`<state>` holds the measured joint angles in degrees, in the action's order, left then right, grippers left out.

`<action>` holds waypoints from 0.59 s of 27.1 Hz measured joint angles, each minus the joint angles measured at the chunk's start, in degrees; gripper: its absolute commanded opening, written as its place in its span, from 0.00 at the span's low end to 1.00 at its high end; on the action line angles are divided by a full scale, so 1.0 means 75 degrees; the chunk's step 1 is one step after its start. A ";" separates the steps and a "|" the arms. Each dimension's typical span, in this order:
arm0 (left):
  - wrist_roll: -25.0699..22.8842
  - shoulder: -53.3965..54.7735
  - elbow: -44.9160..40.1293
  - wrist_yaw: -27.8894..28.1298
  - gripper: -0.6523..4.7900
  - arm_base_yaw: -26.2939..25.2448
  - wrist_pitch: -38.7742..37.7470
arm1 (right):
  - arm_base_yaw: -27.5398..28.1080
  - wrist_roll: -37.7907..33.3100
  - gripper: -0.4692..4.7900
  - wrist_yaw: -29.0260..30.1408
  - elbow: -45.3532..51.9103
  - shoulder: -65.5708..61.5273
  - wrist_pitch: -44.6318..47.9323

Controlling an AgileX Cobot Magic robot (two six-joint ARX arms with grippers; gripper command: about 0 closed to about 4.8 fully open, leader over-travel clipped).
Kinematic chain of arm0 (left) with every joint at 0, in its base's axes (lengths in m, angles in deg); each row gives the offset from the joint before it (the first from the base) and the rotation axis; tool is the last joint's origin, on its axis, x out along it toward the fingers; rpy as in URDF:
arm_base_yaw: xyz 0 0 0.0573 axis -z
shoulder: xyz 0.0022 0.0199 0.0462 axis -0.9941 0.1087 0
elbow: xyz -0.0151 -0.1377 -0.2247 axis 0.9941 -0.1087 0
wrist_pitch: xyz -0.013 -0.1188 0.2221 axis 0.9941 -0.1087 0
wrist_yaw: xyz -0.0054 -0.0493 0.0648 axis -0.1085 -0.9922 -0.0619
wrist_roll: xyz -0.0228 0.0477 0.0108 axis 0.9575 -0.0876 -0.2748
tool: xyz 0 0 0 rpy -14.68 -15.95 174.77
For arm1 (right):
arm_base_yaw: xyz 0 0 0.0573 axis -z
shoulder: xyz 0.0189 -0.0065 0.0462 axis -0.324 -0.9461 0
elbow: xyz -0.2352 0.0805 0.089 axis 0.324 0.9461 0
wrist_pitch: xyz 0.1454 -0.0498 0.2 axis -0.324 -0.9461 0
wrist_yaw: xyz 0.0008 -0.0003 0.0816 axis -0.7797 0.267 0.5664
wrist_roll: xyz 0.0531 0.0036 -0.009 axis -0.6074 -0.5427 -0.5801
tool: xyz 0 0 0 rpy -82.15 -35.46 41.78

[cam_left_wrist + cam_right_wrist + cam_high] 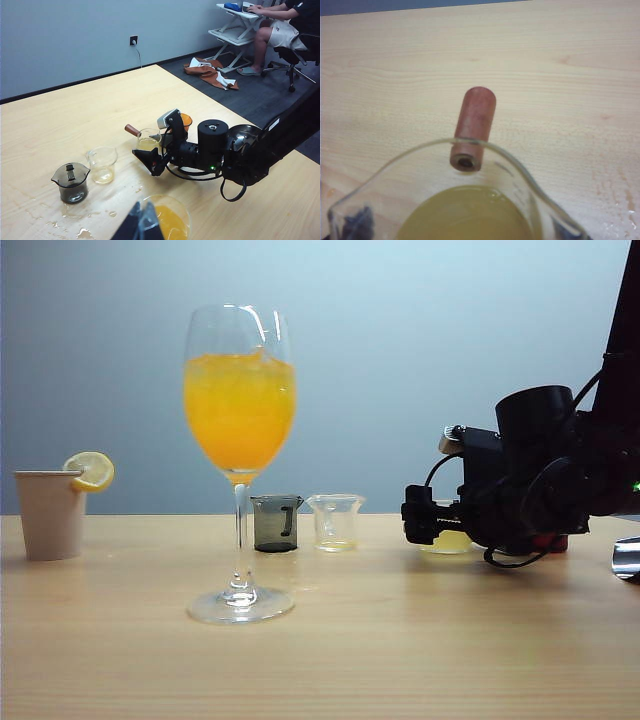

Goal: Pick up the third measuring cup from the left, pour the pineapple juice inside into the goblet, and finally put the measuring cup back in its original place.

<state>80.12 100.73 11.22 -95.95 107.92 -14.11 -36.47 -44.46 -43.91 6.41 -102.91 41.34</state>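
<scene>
right gripper (415,517) wide, jaws flanking third cup (148,141) at 3 o'clock of goblet (240,440) — not clamped. risk: off-centre squeeze tips cup, juice (465,215) spills. left gripper (137,223) — shut, empty.

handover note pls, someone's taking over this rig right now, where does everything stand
Right end effector: open, at the third measuring cup, one finger on either side of it; grip not yet closed.
Left end effector: only partly in view above the goblet; closed, empty.
The cup stands on the table, third in the row after the dark cup and the clear cup, with the pineapple juice inside.
The goblet stands upright, left of the row, already holding an orange drink.
Done: approach.
Left: grasp, lift, pour, return the cup.
</scene>
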 measured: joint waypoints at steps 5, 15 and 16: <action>0.0000 0.0000 0.0000 0.0000 0.11 0.0000 0.0000 | 0.0000 0.0000 0.86 0.0000 0.0000 0.0000 0.0000; 0.0000 0.0000 0.0000 0.0000 0.11 0.0000 0.0000 | 0.0003 0.0015 0.47 -0.0003 0.0003 -0.0012 0.0041; 0.0000 0.0000 0.0000 0.0000 0.11 0.0000 0.0000 | 0.0003 0.0012 0.47 -0.0003 0.0003 -0.0012 0.0041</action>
<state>80.12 100.73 11.22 -95.95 107.92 -14.11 -36.45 -44.37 -43.93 6.44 -103.00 41.65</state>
